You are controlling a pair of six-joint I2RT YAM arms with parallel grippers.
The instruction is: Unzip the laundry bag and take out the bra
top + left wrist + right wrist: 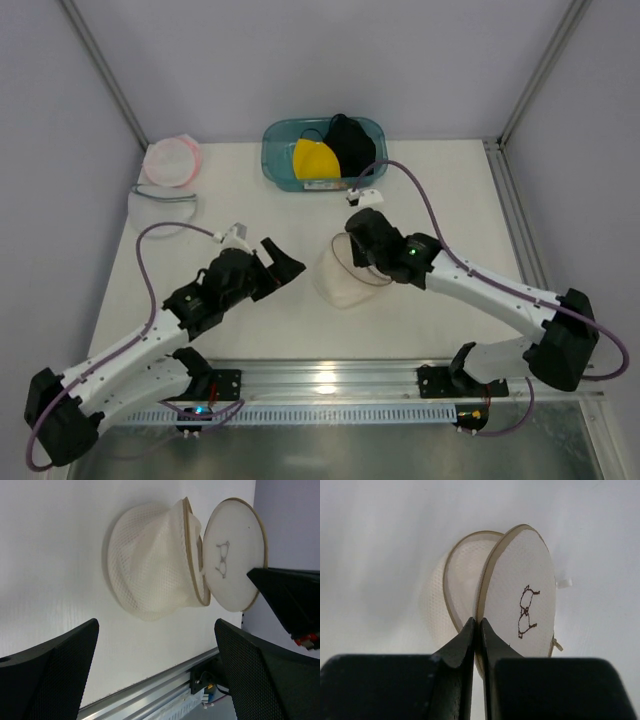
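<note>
The laundry bag point(340, 282) lies mid-table, a cream mesh pouch with a tan zipper rim. It is unzipped: its flat lid point(235, 555) with the dark mark stands open from the bulging mesh body point(150, 565). My right gripper point(479, 622) is shut on the lid's zipper rim and holds the lid point(520, 590) up; in the top view the gripper point(352, 250) sits over the bag's far edge. My left gripper point(285, 262) is open and empty, just left of the bag, with the bag ahead of it in its wrist view point(156, 622). The bra is not plainly visible; something pale fills the mesh body.
A blue tub point(275, 160) at the back holds a yellow garment point(313, 158) and a black one point(350, 140). A white-and-pink pouch point(170, 160) and a translucent grey-rimmed pouch point(163, 205) lie at the back left. A metal rail point(330, 380) runs along the near edge.
</note>
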